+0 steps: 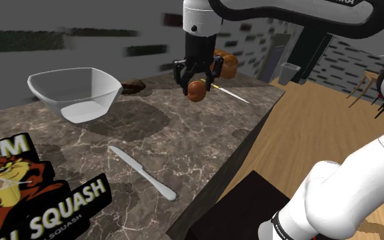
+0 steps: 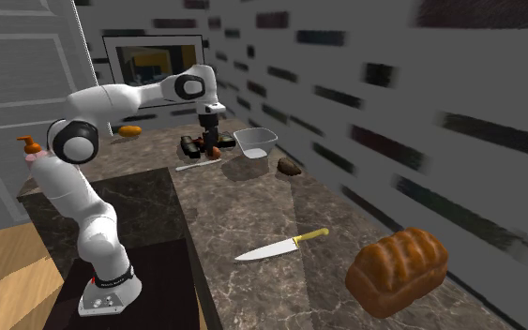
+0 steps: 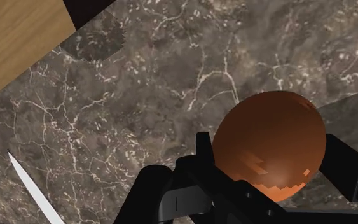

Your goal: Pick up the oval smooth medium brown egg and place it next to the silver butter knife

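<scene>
A glossy brown egg (image 1: 198, 90) hangs above the dark marble counter (image 1: 183, 136), clasped between the black fingers of my gripper (image 1: 197, 86). In the wrist view the egg (image 3: 269, 143) sits between the fingers (image 3: 203, 156), with bare marble below it. The silver butter knife (image 1: 142, 172) lies flat nearer the counter's front edge, well toward the shoulder view's lower left of the gripper. In the second exterior view the gripper (image 2: 213, 147) hovers just beyond the butter knife (image 2: 199, 165). A pale blade (image 3: 34, 194) shows beside the fingers in the wrist view.
A clear bowl (image 1: 74, 92) stands at the shoulder view's left, a small dark brown lump (image 1: 134, 86) behind it. A yellow-handled kitchen knife (image 2: 280, 246) and a bread loaf (image 2: 398, 269) lie farther along. A squash box (image 1: 26, 194) sits front left. The counter edge (image 1: 231, 163) drops to wood floor.
</scene>
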You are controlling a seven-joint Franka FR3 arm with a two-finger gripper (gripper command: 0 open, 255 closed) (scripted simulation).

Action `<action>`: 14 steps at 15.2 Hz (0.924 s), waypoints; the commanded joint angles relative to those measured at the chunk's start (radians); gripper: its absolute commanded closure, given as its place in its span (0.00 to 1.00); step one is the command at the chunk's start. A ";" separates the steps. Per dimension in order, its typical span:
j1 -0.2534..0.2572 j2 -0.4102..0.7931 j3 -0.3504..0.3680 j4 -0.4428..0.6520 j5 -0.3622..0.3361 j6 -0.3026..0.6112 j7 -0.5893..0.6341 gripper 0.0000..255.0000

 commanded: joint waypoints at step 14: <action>0.143 0.026 0.236 0.062 0.072 -0.083 0.380 1.00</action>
